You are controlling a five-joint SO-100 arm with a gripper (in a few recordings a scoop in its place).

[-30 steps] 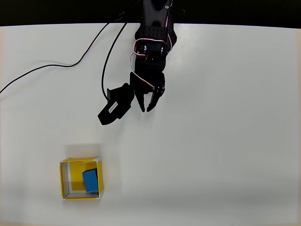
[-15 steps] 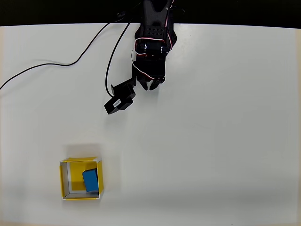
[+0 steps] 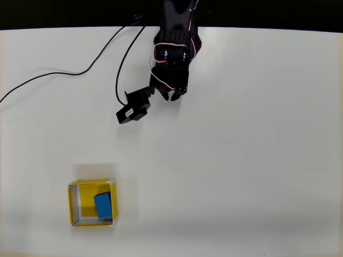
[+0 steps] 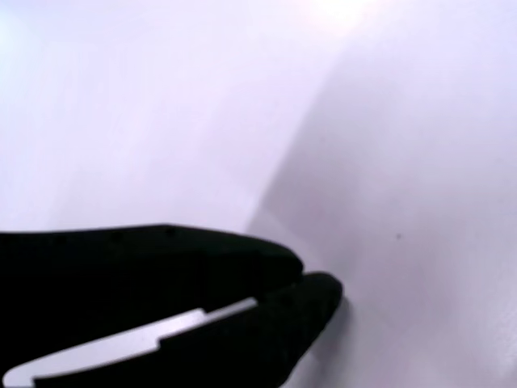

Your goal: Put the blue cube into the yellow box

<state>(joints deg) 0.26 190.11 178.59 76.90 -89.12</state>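
The blue cube (image 3: 103, 205) lies inside the yellow box (image 3: 73, 202) near the lower left of the overhead view, against the box's right wall and slightly turned. My black gripper (image 3: 170, 97) is far from it, pulled back near the top centre close to the arm's base, with its fingers together and nothing between them. In the wrist view the two dark fingertips (image 4: 311, 275) meet over bare white table.
A small black boxy module (image 3: 134, 110) with a cable (image 3: 64, 73) hangs off the arm's left side. The white table (image 3: 257, 160) stretches wide to the right and centre. A black band (image 3: 53, 13) marks its far edge.
The arm has folded back toward the table's far edge, and the fingers have stayed together. The cube and box have not moved.
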